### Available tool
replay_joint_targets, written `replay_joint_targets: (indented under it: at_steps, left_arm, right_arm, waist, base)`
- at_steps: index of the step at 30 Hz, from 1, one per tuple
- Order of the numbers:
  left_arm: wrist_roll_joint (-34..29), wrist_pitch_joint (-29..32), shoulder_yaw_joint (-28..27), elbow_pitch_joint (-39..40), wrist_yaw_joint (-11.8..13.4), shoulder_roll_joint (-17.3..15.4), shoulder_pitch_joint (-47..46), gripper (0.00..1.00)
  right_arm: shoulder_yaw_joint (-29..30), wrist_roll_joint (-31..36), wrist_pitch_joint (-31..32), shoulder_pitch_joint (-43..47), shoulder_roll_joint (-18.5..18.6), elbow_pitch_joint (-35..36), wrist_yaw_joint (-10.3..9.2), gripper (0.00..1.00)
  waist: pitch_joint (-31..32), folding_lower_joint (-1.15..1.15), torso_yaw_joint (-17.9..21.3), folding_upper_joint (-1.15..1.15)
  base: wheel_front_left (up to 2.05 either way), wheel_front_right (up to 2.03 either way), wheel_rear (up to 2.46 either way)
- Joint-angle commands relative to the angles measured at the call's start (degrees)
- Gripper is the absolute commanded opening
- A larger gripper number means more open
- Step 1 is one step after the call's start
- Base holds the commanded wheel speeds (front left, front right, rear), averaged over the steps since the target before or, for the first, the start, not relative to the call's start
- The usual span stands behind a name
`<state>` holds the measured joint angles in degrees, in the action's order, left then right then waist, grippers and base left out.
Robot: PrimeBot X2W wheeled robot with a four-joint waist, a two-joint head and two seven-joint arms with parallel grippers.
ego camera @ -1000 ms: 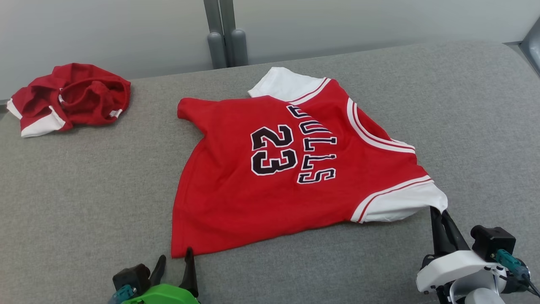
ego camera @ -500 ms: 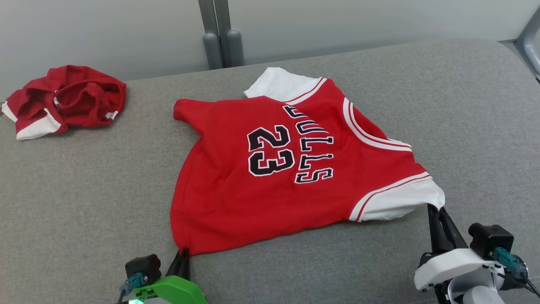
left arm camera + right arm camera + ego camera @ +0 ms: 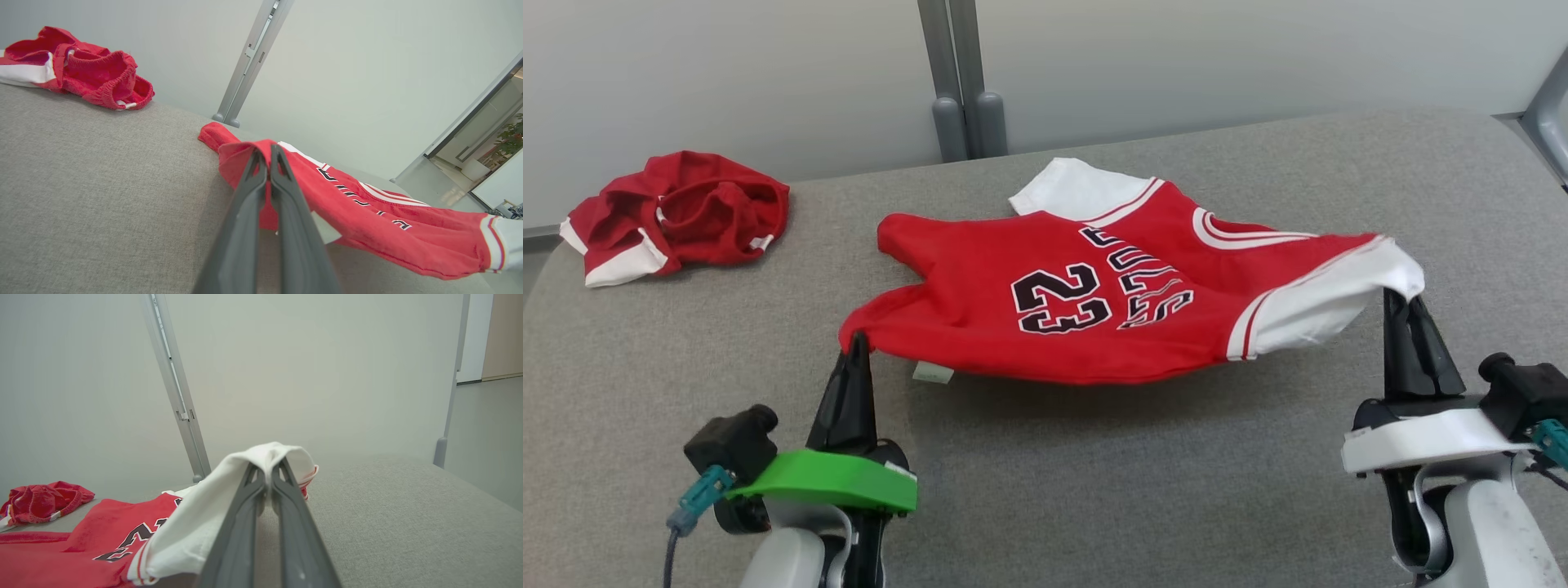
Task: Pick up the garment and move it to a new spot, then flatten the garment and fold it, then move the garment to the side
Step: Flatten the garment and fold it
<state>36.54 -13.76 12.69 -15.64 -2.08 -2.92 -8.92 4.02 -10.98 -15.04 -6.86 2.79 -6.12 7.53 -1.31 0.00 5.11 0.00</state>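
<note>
You had the left gripper (image 3: 856, 343) (image 3: 264, 153) pinched tight on the near hem corner of the red Bulls 23 jersey (image 3: 980, 269) (image 3: 367, 220) (image 3: 102, 526), its two dark fingers pressed together with red cloth folded over their tips. Your right gripper (image 3: 1401, 298) (image 3: 267, 467) was closed the same way on the near white sleeve (image 3: 1327, 302) (image 3: 192, 522), the fabric draped over its fingertips. Between the two grips the near side of the jersey hung raised above the middle of the grey padded bench (image 3: 1094, 490), sagging in the centre, number side up. Its far hem corner and far white sleeve (image 3: 1070, 188) lay on the bench toward the far edge. A small white label (image 3: 933, 373) dangled under the hem beside your left gripper. Crumpled red shorts (image 3: 686, 212) (image 3: 94, 69) (image 3: 36, 502) with white trim sat at the far left corner, well apart from the jersey.
</note>
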Motion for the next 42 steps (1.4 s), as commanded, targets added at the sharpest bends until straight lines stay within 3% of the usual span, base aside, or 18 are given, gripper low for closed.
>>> replay_joint_targets:
  at_steps: [1, 14, 18, 22, 28, 34, 38, 42]
  left_arm:
    - [0.5, -0.1, -0.3, 3.1, -0.2, -0.5, -0.8, 0.00]
    - [-2.0, 8.0, -1.5, 43.4, 4.6, -4.9, -2.5, 0.00]
    - [-3.3, 12.3, -1.4, 48.7, 5.6, -6.8, -5.2, 0.00]
    - [-1.8, 15.7, -2.2, 48.1, 6.1, -7.9, -9.2, 0.00]
    - [-1.0, 20.2, -3.1, 39.3, 4.4, -10.4, -20.1, 0.00]
    - [-7.7, 20.5, -1.8, 22.6, 1.3, -14.1, -39.9, 0.00]
    - [-13.3, 17.9, -1.4, 8.1, 0.6, -16.7, -54.0, 0.00]
    - [-18.3, 13.0, -1.4, -5.7, 1.5, -18.7, -65.8, 0.00]
  right_arm:
    - [0.0, -0.6, 0.1, -0.8, 0.2, 2.5, -0.08, 0.00]
    - [2.4, -2.5, 6.1, -1.0, 0.7, 33.4, -0.05, 0.00]
    - [2.8, -2.2, 9.0, -2.1, 1.4, 39.1, -0.05, 0.00]
    - [2.8, -0.8, 11.3, -4.4, 2.9, 40.1, -0.05, 0.00]
    - [-1.3, -1.8, 13.3, -13.8, 4.8, 32.7, -0.04, 0.00]
    - [-6.3, 0.1, 11.8, -36.4, 7.6, 14.8, -0.03, 0.00]
    - [-8.8, 3.2, 8.1, -53.8, 5.4, -0.3, -0.05, 0.00]
    - [-7.8, 7.3, 3.1, -67.6, 1.6, -14.3, -0.06, 0.00]
  waist:
    - [1.0, 0.00, -0.2, 0.00]
    - [2.0, 0.00, 0.7, 0.00]
    - [0.8, 0.00, 0.9, 0.00]
    - [-2.1, 0.00, 0.9, 0.00]
    - [-9.3, 0.00, 1.2, 0.00]
    - [-17.3, 0.00, 1.5, 0.00]
    - [-20.2, 0.00, 3.3, 0.00]
    - [-22.4, 0.00, 6.1, 0.00]
  base:
    - [0.00, 0.00, 0.00]
    - [0.00, 0.00, 0.00]
    - [0.00, 0.00, 0.00]
    - [0.00, 0.00, 0.00]
    - [0.00, 0.00, 0.00]
    - [0.00, 0.00, 0.00]
    - [0.00, 0.00, 0.00]
    - [0.00, 0.00, 0.00]
